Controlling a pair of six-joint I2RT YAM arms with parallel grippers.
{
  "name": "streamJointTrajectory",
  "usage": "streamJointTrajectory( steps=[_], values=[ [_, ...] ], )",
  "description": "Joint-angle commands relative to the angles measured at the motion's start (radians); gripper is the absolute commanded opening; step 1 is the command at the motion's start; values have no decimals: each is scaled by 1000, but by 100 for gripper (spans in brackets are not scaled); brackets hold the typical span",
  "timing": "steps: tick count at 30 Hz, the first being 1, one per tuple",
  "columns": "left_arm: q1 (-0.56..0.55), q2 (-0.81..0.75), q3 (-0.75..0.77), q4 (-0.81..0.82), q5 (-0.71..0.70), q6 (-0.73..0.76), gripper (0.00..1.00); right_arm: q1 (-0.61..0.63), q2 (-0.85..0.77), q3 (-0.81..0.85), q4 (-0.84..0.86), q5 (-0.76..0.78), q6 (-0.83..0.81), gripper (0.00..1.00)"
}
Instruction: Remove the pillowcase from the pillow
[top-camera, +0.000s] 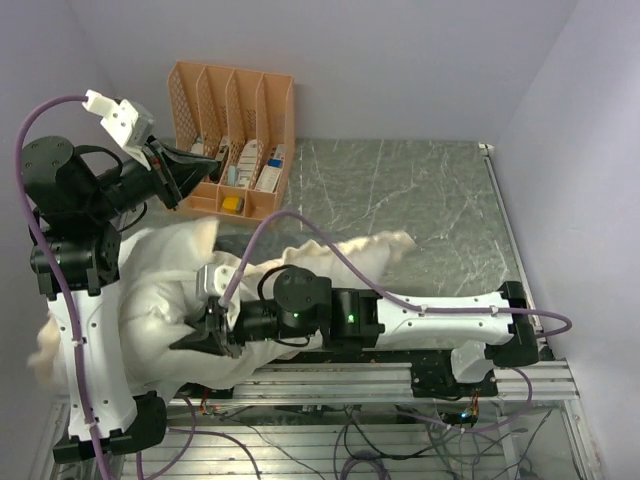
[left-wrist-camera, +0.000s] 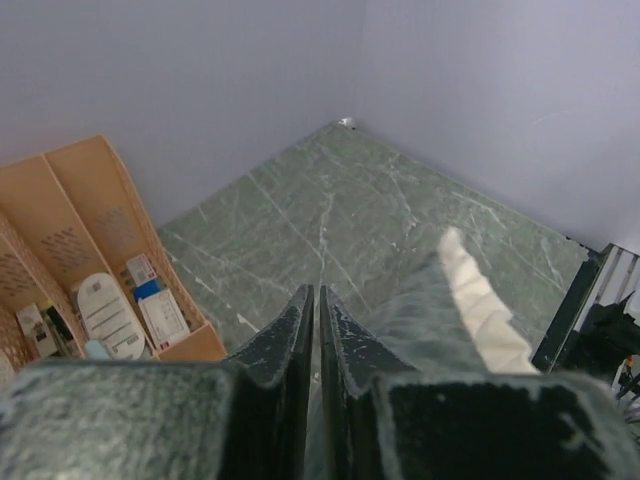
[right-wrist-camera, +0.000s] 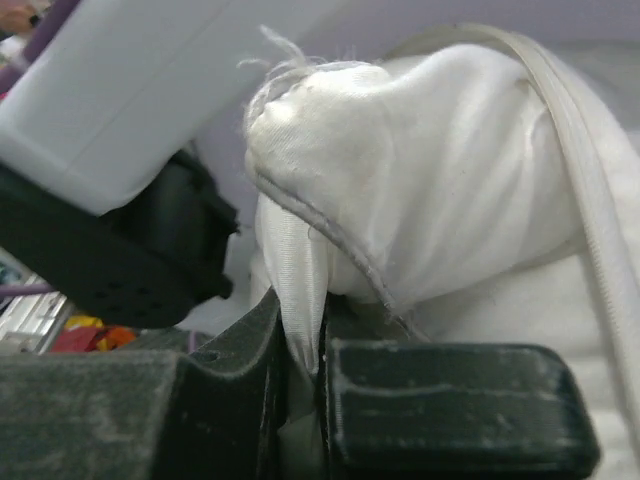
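The plump white pillow (top-camera: 160, 300) lies bunched at the near left of the table, partly under both arms. My right gripper (top-camera: 215, 335) reaches left into it. In the right wrist view that gripper (right-wrist-camera: 300, 320) is shut on a fold of shiny white fabric just below a bulging seamed corner of the pillow (right-wrist-camera: 450, 180). The pillowcase (top-camera: 370, 247) trails right across the table, with its cream frill showing. In the left wrist view the pillowcase (left-wrist-camera: 480, 300) shows as grey plush with a cream edge. My left gripper (top-camera: 190, 165) hangs raised beside the organizer. Its jaws (left-wrist-camera: 318, 295) are all but together and empty.
An orange desk organizer (top-camera: 235, 130) holding small items stands at the back left against the wall, and the left wrist view also shows the organizer (left-wrist-camera: 70, 230). The green marbled tabletop (top-camera: 420, 190) is walled at the back and right. A metal rail (top-camera: 400, 375) runs along the near edge.
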Motion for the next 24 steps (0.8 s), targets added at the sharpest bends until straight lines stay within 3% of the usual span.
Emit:
streamJointTrajectory(
  steps=[1,5,8,10,12,14,19,24],
  values=[
    [-6,2,-3,-72,-58,92,13,13,-45,-23,-37,-80,8,0],
    [-5,-6,-20,-126,-213,209,7,16,-190,-173,65,76,0,0],
    [-5,-13,-28,-117,-293,220,8,1,-290,-269,141,334,-26,0],
    [-6,-22,-21,-71,-366,200,23,-58,-326,-300,164,479,-30,0],
    [-6,-32,9,-26,-429,197,48,-133,-352,-303,156,533,-25,0],
    [-6,-47,39,20,-499,206,65,-206,-369,-291,138,551,-13,0],
    [-6,-101,75,81,-530,292,85,-292,-347,-200,82,568,-40,0],
    [-6,-181,6,199,-562,343,94,-297,-252,-80,12,642,-65,0]
  ],
)
